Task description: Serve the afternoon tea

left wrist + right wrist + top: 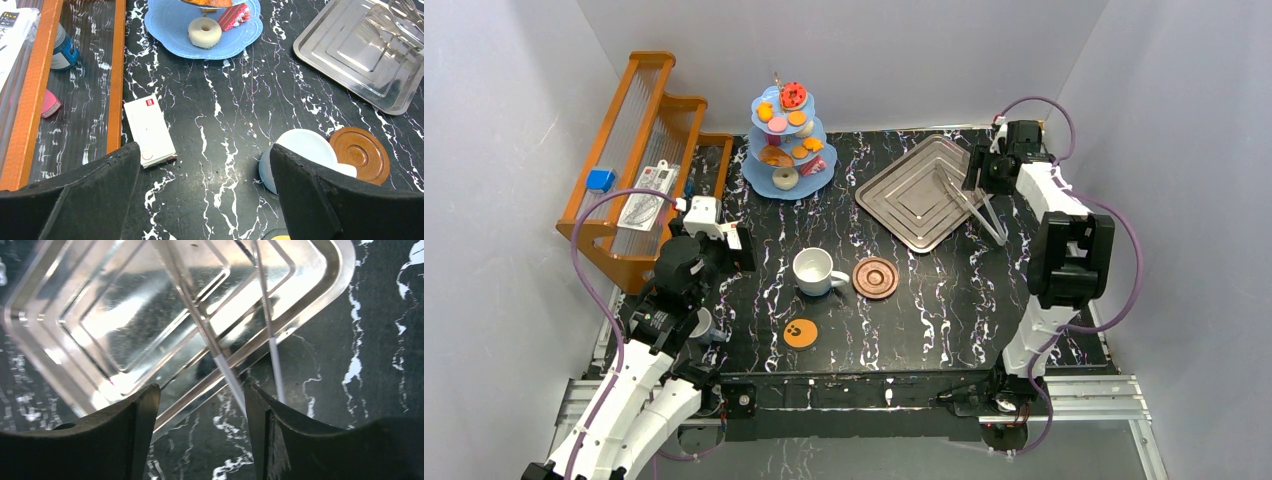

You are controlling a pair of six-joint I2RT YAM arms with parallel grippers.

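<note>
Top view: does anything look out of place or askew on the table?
Yes. The white mug stands on the bare table beside its brown saucer, not on it. The orange coaster is bare. Metal tongs lie askew across the silver tray rim, one end sticking out onto the table.

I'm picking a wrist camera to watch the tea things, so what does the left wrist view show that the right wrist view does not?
Only the left wrist view: the white mug, the brown saucer, the blue stand at its bottom tier with a white donut and a red pastry, a white box, the orange rack, and the open left gripper. Only the right wrist view: the right gripper, fingers apart. Both: the silver tray with metal tongs across it, and the black marble table.
</note>
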